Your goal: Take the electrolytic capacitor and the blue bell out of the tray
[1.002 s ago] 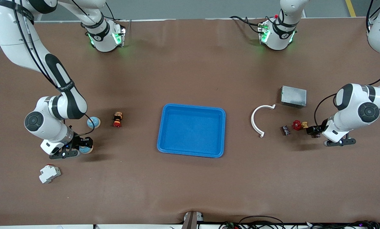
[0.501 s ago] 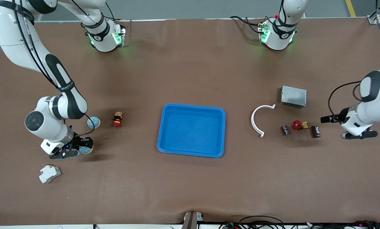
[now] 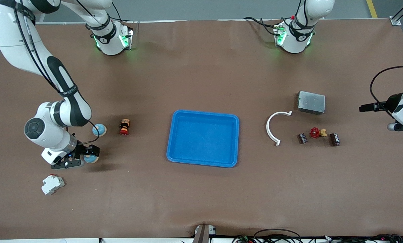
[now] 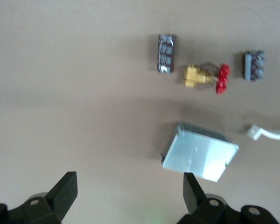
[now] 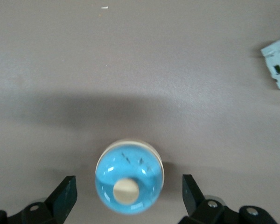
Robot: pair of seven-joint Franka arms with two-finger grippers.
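Right wrist view: right gripper spread wide around the blue domed bell; left gripper gapes, empty, high above the table.

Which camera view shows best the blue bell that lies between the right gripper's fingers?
The right wrist view: the bell appears large, from above, between the open fingers of the right gripper. In the front view the bell is small and partly covered. The left wrist view does not show it.
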